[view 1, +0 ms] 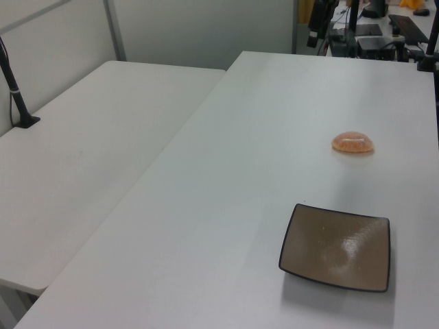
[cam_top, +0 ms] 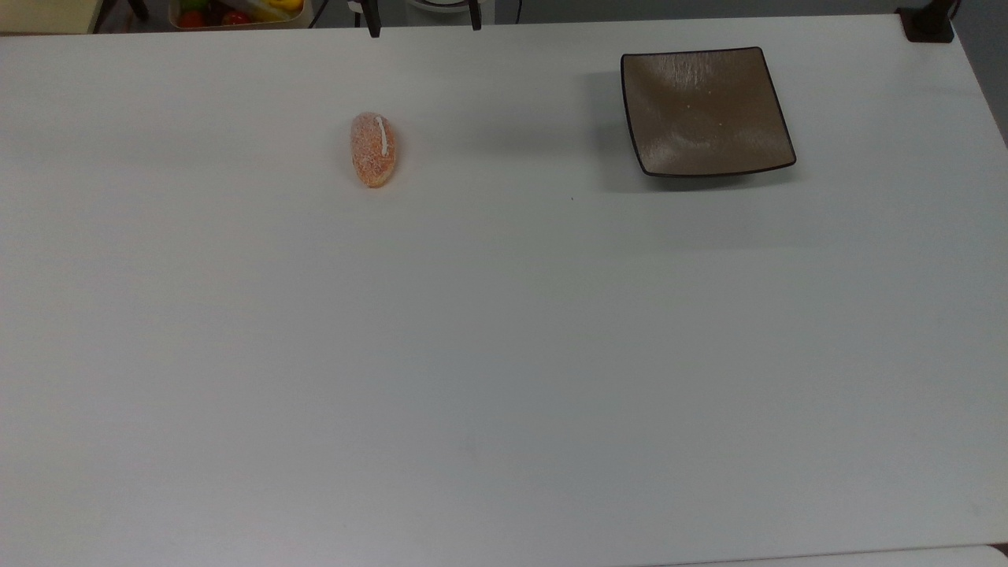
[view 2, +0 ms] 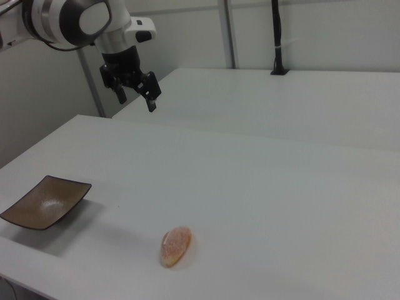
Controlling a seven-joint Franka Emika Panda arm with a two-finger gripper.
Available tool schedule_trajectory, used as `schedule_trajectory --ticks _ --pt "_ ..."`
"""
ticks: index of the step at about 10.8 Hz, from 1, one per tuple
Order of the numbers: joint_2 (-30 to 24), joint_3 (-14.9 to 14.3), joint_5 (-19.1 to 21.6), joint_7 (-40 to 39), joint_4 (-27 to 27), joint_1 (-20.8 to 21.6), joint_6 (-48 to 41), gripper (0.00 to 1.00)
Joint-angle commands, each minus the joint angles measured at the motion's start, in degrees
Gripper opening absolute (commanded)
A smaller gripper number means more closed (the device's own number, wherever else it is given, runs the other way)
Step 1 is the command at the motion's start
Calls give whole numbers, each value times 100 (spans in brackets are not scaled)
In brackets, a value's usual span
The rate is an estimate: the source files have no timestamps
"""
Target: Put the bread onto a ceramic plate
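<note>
The bread (cam_top: 372, 150), a small oval orange-brown bun with white specks and a white stripe, lies on the white table (cam_top: 504, 354). It sits well to the top view's left of the ceramic plate (cam_top: 705, 110). That plate is square, glossy and brown-grey with a dark rim, and nothing lies on it. The left view shows the bread (view 1: 353, 142) beyond the plate (view 1: 337, 247). In the right view my gripper (view 2: 135, 100) hangs open high above the table's far side, holding nothing, well away from the bread (view 2: 175, 245) and the plate (view 2: 45, 201).
A second white table (view 1: 82, 157) adjoins this one and carries a black clamped post (view 1: 17, 96). A bin of colourful toy food (cam_top: 236, 12) stands past the table's far edge in the top view. A black clamp (cam_top: 929, 24) sits at the far right corner.
</note>
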Motion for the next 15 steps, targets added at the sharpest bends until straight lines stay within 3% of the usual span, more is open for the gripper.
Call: schedule_trajectory --ticks 1,15 --pt "-77 14 9 -73 -150 19 117 100" --pt "98 5 26 -160 -36 -7 -481 100"
